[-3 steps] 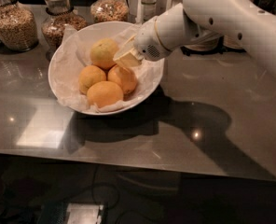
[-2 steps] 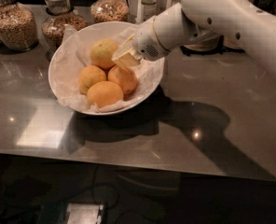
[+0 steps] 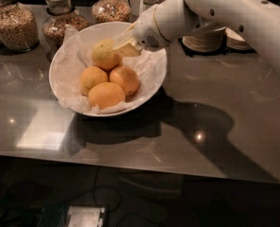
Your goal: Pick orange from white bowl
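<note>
The white bowl (image 3: pixel 66 63), wide and lined with crinkled white paper, stands on the grey counter left of centre. In it lie a paler yellow-green orange (image 3: pixel 103 55) at the back and three deeper-orange oranges (image 3: pixel 107 94) in front. My gripper (image 3: pixel 122 46) reaches in from the right on the white arm (image 3: pixel 215 11). Its tan fingers (image 3: pixel 126 49) are against the right side of the pale orange, inside the bowl.
Glass jars of grains and nuts (image 3: pixel 12 25) stand behind the bowl along the counter's back. Stacked plates (image 3: pixel 208 41) sit behind the arm at the right. The counter's front edge (image 3: pixel 130 162) runs across below the bowl.
The gripper has stayed at the pale orange in the bowl; the arm shifted only slightly. The oranges have not moved.
</note>
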Controlling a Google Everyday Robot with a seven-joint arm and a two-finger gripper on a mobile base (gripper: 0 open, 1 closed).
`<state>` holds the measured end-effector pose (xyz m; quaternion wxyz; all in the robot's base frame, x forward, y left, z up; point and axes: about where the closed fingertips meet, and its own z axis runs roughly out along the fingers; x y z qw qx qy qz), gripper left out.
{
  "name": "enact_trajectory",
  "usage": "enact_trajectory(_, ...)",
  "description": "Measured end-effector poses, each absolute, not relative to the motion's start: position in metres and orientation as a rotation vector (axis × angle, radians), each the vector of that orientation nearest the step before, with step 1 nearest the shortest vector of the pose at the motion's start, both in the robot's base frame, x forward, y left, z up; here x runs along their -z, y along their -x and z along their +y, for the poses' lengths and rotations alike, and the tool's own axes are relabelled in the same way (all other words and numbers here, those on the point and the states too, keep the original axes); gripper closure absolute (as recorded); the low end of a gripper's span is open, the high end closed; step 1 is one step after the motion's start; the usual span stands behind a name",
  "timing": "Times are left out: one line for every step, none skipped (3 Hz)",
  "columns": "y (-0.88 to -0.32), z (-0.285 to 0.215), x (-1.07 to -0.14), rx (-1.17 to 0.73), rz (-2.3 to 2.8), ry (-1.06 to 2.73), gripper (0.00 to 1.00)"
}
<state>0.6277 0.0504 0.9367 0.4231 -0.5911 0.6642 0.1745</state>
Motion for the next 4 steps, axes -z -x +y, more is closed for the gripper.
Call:
enact_trajectory(-0.634,0.049,-0.939,-0.429,1.660,1.468,0.11)
enact_trajectory(-0.635,0.049,-0.939,-0.429,1.661,1.468,0.00)
enact_trajectory(-0.641,0.051,-0.930,-0.451,1.677,1.446,0.00)
enact_trajectory(-0.648,0.054,-0.924,-0.469,1.683,1.415,0.05)
